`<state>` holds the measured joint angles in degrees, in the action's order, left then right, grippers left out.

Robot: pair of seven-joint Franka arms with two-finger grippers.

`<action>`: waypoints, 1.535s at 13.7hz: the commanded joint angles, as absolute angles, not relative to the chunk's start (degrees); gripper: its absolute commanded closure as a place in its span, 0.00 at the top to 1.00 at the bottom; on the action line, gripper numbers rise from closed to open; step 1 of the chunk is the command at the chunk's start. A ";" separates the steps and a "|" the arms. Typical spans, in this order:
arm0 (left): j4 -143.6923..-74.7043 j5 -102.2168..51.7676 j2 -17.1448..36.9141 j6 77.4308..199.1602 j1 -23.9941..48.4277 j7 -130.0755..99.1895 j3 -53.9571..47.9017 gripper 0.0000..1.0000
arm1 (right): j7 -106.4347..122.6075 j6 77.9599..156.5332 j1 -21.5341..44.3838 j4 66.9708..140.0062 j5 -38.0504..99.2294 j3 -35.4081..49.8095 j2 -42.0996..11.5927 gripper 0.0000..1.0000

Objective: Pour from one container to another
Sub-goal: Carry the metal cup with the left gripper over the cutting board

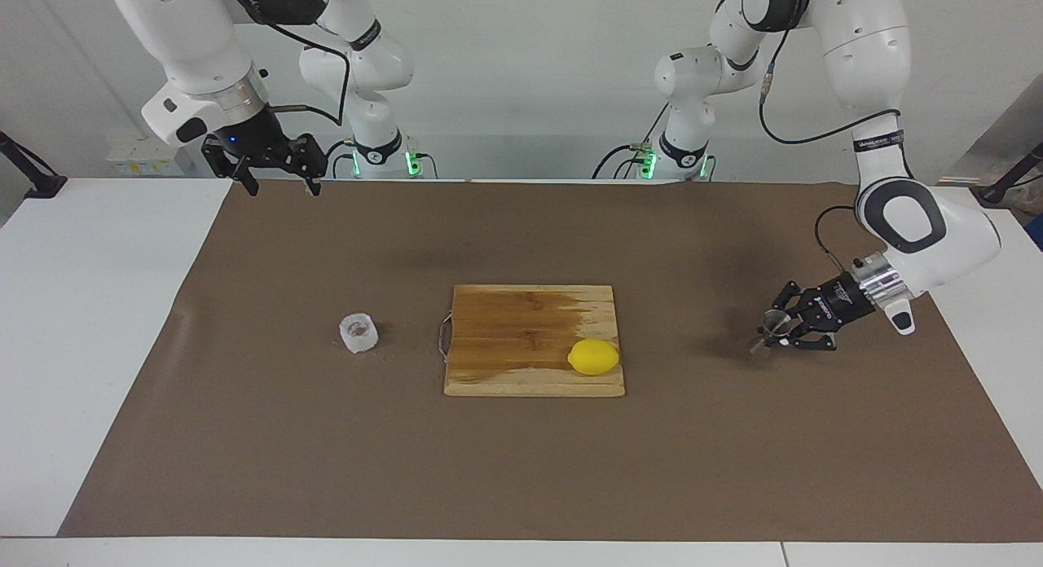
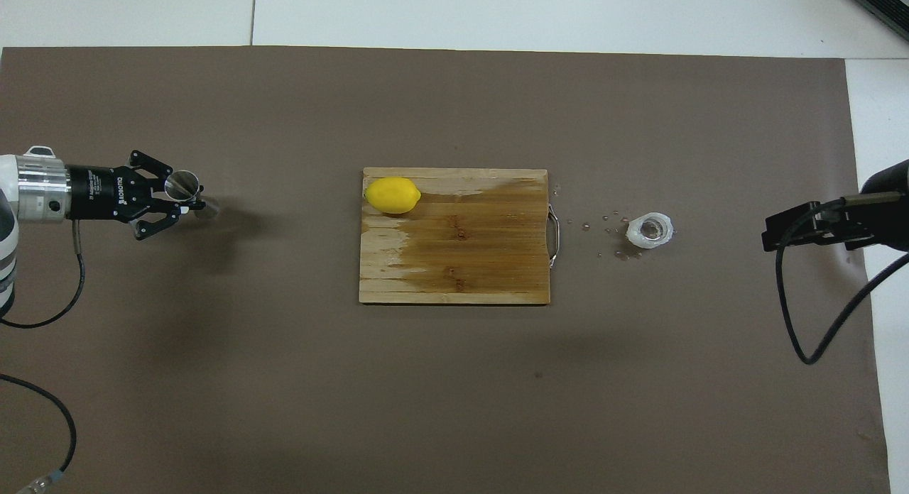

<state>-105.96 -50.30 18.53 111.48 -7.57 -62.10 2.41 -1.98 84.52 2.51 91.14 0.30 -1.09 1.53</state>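
The small whitish crinkled cup (image 1: 358, 332) stands on the brown mat toward the right arm's end of the table, beside the cutting board; it also shows in the overhead view (image 2: 650, 230). The shiny metal jigger (image 1: 772, 319) is slightly tilted, low at the mat toward the left arm's end, and my left gripper (image 1: 774, 334) is shut on it. In the overhead view the jigger (image 2: 183, 184) sits between the left gripper's (image 2: 189, 200) fingers. My right gripper (image 1: 279, 180) is open and empty, raised near its base, well away from the cup; it shows at the overhead view's edge (image 2: 781, 228).
A wooden cutting board (image 1: 521, 323) with a wet stain lies mid-table, and a lemon (image 1: 593, 357) rests on its corner toward the left arm. Water drops (image 2: 603, 231) dot the mat between the board's metal handle (image 2: 555, 235) and the cup.
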 commanded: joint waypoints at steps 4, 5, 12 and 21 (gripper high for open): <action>-107.40 -51.33 11.26 114.95 5.33 -71.79 2.81 0.00 | -0.62 84.46 1.93 91.41 -0.62 -0.79 2.02 1.00; -107.40 -51.59 10.90 116.61 8.06 -73.81 2.81 0.00 | -0.62 84.46 1.93 91.32 -0.62 -0.79 2.02 1.00; -107.49 -54.67 10.99 132.52 26.43 -83.49 2.81 0.00 | -0.62 84.46 1.93 91.41 -0.62 -0.79 2.02 1.00; -116.09 -81.27 10.11 151.24 35.95 -74.38 2.72 0.00 | -0.62 84.46 1.93 91.41 -0.62 -0.79 2.02 1.00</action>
<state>-112.34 -76.25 11.84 148.85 35.31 -78.05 1.99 -1.98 84.52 2.51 91.14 0.30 -1.09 1.53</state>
